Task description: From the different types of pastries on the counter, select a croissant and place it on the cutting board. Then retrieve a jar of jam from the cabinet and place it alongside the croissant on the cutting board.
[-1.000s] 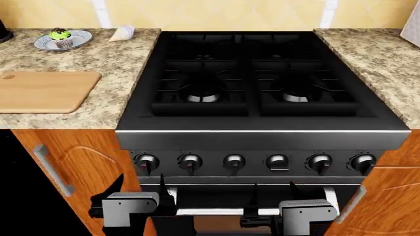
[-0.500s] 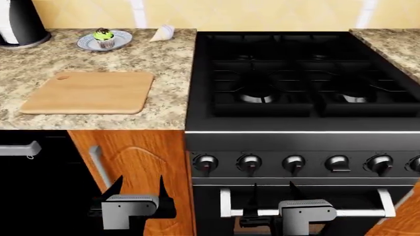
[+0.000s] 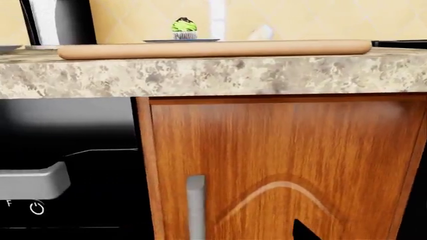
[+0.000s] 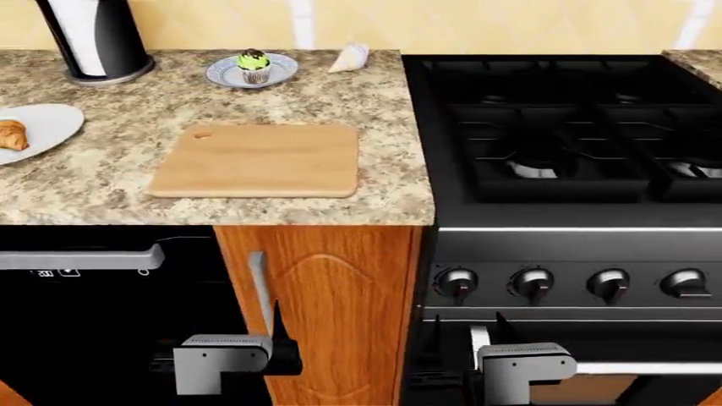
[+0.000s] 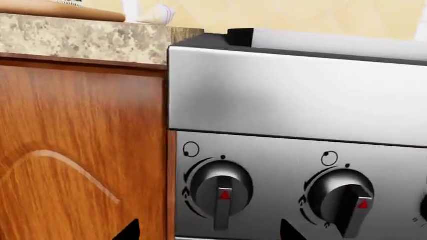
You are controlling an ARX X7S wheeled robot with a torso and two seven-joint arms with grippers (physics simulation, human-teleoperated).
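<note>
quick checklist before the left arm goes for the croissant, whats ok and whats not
1. Croissant located: ok, on the white plate at the head view's far left edge, partly cut off.
2. Cutting board free to receive it: ok, nothing lies on it.
3. Wrong pastry apart: ok, the green-frosted cupcake sits on its own plate behind the board.
4. Left gripper empty and open: ok, fingers apart, nothing between them.
5. Left gripper near the croissant: not ok, it hangs low in front of the cabinet door, below the counter.
6. Jar of jam: cannot tell, not in view.
</note>
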